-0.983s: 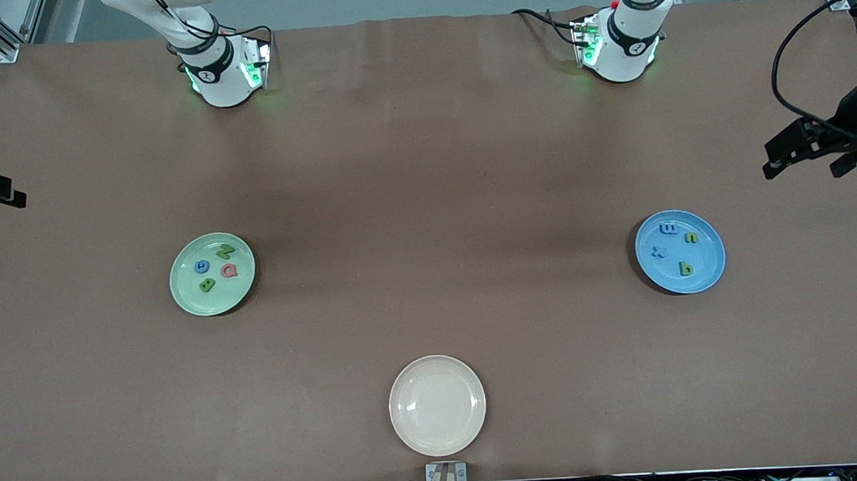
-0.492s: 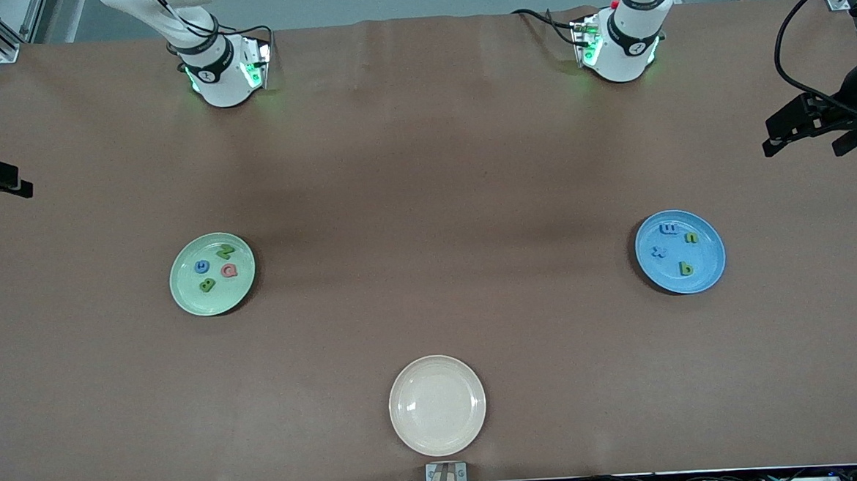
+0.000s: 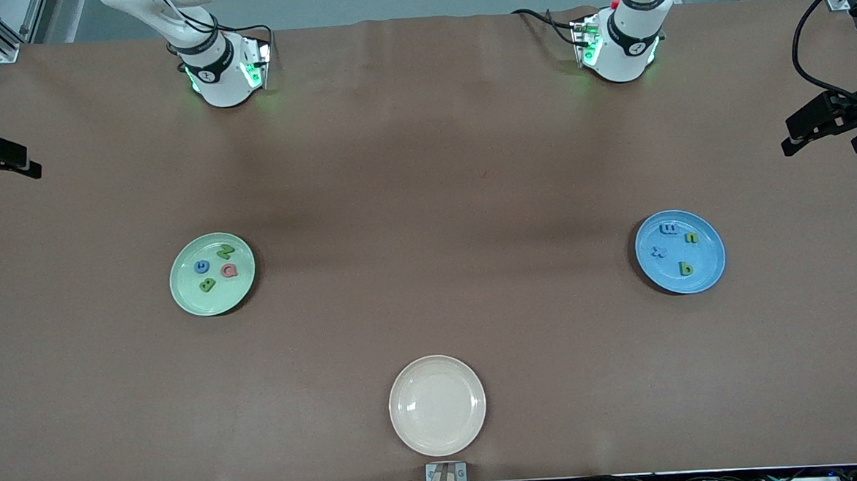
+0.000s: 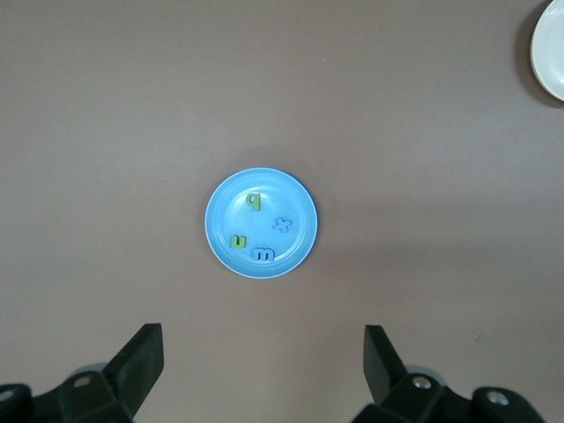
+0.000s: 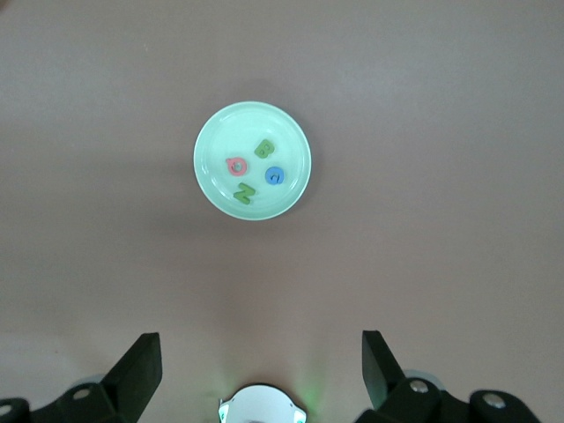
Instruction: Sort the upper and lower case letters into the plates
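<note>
Eight letters (image 3: pixel 229 270) plated, pincers (image 3: pixel 826 128) well apart

So we've got two plates with letters, same size, both round and shallow. The mint green plate (image 3: pixel 212 274) sits toward the right arm's end of the table, well below the open right gripper (image 5: pixel 261 370) that hangs high over the table, and it holds the green N (image 3: pixel 225 251), blue G (image 3: pixel 202 266), pink Q (image 3: pixel 229 270) and green B (image 3: pixel 207 284), all lying flat and apart. The sky blue plate (image 3: pixel 680 251) is under the left gripper (image 4: pixel 264 366), also spread wide and well clear, with the blue m (image 3: pixel 668 229), green n (image 3: pixel 691 237), blue x (image 3: pixel 660 251) and green b (image 3: pixel 686 268) flat inside
</note>
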`<state>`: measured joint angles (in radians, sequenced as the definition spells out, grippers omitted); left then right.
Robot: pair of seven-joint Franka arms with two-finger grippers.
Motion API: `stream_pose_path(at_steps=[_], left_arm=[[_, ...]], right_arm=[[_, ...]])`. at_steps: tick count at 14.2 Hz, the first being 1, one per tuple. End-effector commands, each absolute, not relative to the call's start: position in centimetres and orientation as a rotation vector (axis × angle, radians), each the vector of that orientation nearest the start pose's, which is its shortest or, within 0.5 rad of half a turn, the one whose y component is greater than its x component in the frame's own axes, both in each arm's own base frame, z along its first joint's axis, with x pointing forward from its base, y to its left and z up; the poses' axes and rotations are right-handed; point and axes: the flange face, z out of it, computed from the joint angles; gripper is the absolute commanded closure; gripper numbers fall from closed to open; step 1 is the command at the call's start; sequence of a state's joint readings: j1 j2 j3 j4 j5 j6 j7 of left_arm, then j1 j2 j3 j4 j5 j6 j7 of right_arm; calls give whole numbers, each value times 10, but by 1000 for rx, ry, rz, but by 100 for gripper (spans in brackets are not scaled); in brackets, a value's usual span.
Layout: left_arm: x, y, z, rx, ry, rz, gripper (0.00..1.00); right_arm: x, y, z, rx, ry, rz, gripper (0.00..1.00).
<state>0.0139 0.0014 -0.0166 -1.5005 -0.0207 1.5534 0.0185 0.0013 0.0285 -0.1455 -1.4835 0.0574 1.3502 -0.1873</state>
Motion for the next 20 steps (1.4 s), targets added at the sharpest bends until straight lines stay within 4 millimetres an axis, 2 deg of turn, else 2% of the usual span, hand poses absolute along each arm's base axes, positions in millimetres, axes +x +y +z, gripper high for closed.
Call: stream_pose_path(at_steps=[1,3,5,11,14,18,20], left_arm=[[553,-6,663,-3146,49,-85,0],[553,-5,663,-3147,47,-85,0],[553,-4,663,-3146,44,-85,0],[552,-6,663,-3148,44,-80,0],[548,-6,656,-3149,45,2,0],[548,-8,656,-3149,52,2,0],[548,-8,656,-3149,52,2,0]], right_arm=[[516,-60,630,-3050,-92,221,0],[514,-57,633,-3050,-100,214,0],[502,-57,646,-3049,-105,193,0],[503,-56,640,-3047,-113,204,0],[503,-56,640,-3049,-110,202,0],[504,-55,641,-3049,-113,193,0],[506,-43,643,-3056,-149,177,0]])
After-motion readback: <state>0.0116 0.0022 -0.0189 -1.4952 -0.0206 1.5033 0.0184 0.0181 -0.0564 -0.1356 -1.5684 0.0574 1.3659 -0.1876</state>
